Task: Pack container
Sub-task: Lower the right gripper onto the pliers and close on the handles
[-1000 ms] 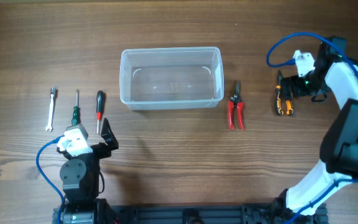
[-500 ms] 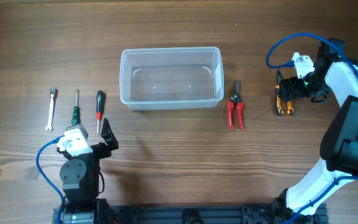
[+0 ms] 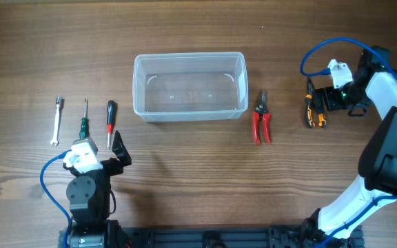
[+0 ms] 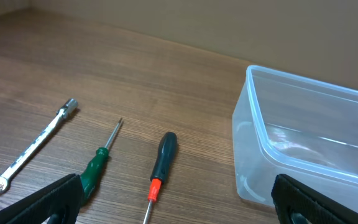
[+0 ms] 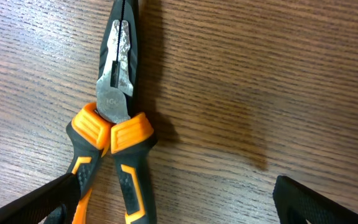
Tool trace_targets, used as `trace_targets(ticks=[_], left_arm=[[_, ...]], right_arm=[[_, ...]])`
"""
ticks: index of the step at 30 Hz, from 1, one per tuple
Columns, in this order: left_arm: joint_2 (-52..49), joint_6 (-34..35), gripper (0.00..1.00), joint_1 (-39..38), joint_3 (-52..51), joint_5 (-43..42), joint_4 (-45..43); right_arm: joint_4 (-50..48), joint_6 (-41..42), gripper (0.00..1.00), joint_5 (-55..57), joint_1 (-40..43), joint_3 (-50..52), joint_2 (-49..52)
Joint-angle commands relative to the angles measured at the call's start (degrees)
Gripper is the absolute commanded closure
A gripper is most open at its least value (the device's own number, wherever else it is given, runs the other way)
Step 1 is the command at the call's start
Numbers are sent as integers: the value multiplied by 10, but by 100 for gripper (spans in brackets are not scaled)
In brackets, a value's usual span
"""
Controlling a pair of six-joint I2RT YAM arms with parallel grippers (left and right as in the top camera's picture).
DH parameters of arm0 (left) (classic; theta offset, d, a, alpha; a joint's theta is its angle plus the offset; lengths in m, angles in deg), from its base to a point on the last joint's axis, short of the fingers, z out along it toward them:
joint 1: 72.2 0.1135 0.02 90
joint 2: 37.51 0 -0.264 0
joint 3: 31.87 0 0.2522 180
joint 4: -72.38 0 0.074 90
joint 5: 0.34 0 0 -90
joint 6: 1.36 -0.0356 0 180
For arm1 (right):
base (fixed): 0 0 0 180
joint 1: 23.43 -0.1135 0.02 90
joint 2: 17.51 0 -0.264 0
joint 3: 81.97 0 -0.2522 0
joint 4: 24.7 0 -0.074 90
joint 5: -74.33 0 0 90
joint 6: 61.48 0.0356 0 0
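Hovering right gripper (image 5: pixel 179 204), fingers spread, over orange-handled pliers (image 5: pixel 113 127) — long axis 12 to 6, handles at 6, offset toward 9. Clear container (image 3: pixel 185 114) mid-table, at 9 o'clock from them; left gripper (image 4: pixel 179 205) also spread, farther off.

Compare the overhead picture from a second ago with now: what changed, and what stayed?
The right gripper drifted slightly outward, away from the container, open above the orange pliers, holding nothing. The pliers, container, red cutters, green screwdriver, black screwdriver, wrench and left gripper stayed put.
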Motion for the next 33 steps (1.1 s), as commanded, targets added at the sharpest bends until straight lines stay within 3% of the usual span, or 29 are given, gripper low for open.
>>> trace_targets(ticks=[1, 23, 33], left_arm=[[3, 5, 0, -2, 0, 5, 1], [3, 5, 0, -2, 0, 5, 1], [3, 5, 0, -2, 0, 5, 1]], right_arm=[[9, -22, 0, 30, 10, 29, 32], [30, 14, 0, -13, 11, -43, 26], [60, -24, 0, 32, 12, -85, 26]])
